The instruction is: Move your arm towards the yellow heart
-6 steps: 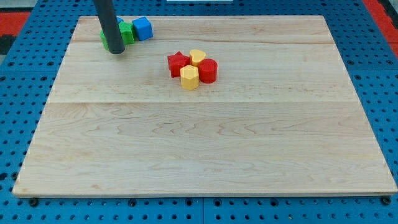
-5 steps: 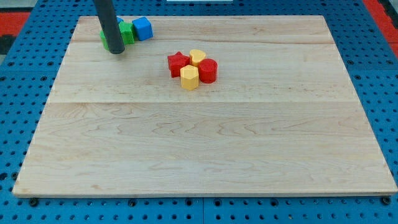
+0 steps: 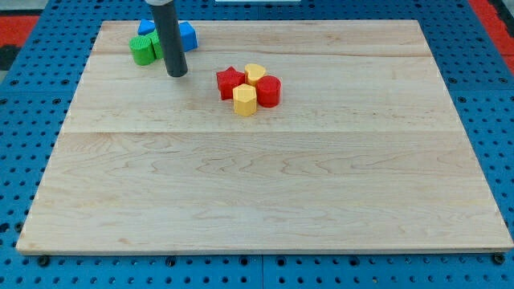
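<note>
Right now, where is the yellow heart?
The yellow heart sits upper-middle on the board, between the red star and a red block, to the right of my tip.

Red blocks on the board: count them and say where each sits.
2. The red star sits at the left of the central cluster; the red round block sits at its right, beside the yellow heart and yellow hexagon. None seem hidden.

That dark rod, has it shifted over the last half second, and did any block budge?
My tip slid toward the view's right and slightly down, nearer the yellow heart, uncovering more of the green block. No block moved.
</note>
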### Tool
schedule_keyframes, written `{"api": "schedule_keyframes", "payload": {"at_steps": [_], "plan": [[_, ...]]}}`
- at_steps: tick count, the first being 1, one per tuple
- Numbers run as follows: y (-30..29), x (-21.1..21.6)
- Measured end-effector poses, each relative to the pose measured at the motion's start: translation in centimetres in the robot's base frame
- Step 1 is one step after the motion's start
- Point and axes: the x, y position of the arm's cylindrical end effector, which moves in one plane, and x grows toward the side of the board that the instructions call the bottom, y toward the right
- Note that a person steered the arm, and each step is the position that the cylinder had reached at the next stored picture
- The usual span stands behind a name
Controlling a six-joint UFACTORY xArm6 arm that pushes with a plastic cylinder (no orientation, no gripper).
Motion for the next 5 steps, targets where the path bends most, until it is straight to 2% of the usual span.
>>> {"api": "schedule_keyframes", "payload": {"at_steps": [1, 2, 3, 4, 5], "plan": [[0.1, -0.8], [2.9, -2.1], [10.0, -3.4], [17.5, -0.7], [14.9, 1.8]]}}
